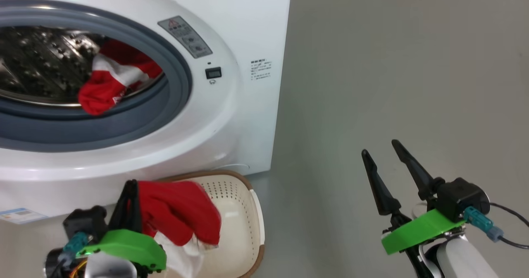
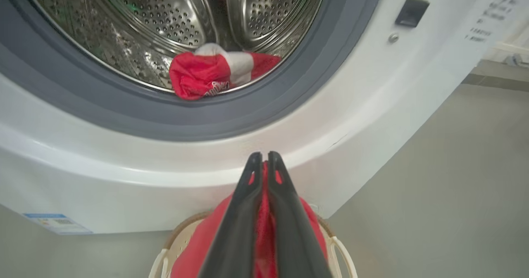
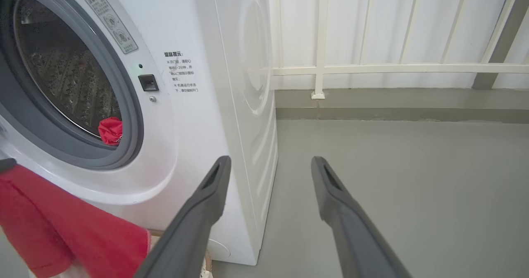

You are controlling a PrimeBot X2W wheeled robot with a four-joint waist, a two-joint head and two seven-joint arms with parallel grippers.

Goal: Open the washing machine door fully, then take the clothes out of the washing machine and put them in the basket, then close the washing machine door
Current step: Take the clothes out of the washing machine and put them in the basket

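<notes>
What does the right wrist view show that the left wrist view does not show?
Right wrist view: a white railing, the machine's side panel, the right gripper open over bare floor. Left wrist view: a blue sticker low on the front, the basket's white handle. Both: the washing machine, a red and white garment at the drum's edge, the red garment that the left gripper pinches.

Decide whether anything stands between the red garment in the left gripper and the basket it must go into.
Nothing visible does. The left gripper is shut on the red garment, which hangs over the open top of the basket in front of the washing machine. The way down looks clear.
</notes>
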